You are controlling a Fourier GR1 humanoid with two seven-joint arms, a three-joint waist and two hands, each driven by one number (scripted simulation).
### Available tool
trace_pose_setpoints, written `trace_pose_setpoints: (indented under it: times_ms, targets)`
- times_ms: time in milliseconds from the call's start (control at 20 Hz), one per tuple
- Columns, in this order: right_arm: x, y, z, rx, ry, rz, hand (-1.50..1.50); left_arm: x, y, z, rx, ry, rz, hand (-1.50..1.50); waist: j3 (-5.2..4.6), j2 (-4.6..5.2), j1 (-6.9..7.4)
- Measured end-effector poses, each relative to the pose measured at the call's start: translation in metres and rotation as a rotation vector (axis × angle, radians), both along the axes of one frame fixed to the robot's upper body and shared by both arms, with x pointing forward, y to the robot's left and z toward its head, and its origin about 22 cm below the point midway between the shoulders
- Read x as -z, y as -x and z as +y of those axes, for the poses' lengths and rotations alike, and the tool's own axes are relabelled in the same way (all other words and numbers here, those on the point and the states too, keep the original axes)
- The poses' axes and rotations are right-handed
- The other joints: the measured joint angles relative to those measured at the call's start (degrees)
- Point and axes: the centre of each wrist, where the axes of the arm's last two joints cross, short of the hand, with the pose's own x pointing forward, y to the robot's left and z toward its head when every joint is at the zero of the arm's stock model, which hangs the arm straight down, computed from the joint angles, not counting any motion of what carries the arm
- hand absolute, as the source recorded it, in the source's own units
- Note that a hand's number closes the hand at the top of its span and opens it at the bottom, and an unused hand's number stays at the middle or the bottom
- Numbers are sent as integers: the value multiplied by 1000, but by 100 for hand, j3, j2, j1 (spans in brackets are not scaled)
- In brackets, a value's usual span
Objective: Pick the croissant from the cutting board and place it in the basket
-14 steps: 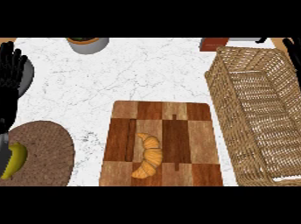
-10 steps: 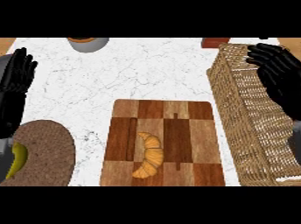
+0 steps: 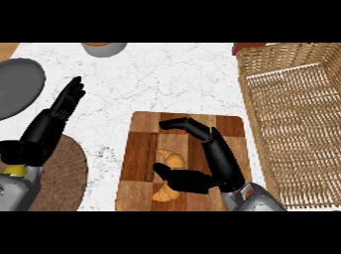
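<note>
One croissant [image 3: 167, 171] lies near the cutting board's [image 3: 141, 163] middle; the right hand [image 3: 202, 168] hovers open over it. Next, close and lift toward the basket [image 3: 305, 124].

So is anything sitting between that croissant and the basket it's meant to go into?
Nothing visible. Between the croissant and the basket lie only bare cutting board and a strip of counter. The right hand is at the croissant.

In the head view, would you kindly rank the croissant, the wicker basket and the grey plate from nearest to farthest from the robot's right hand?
1. Croissant: on the cutting board, right under the right hand, whose thumb and fingers bracket it.
2. Wicker basket: just right of the hand, beside the board.
3. Grey plate: far left, beyond the left hand.
</note>
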Motion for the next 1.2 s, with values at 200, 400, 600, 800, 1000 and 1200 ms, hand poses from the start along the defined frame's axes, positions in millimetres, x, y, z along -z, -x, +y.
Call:
trace_pose_setpoints:
  times_ms: [200,400,600,800,1000,1200]
  targets:
    - [16,17,41,110,131,-18,-150,-2,-4,1,-5,-8,20,0,18,-27,-107]
    - [18,9,46,262,305,-47,-150,0,-2,4,-20,-12,42,0,42,-69,-232]
    - [6,-5,41,346,519,-44,-150,6,3,10,-37,-18,62,0,39,-128,-338]
    - [-13,-7,47,330,756,48,-150,6,2,11,-43,-17,61,0,43,-135,-370]
    - [-44,8,62,268,907,171,-150,9,5,7,-36,-12,61,0,61,-106,-341]
    - [-83,29,64,192,937,215,-150,8,8,5,-29,-5,56,0,80,-74,-305]
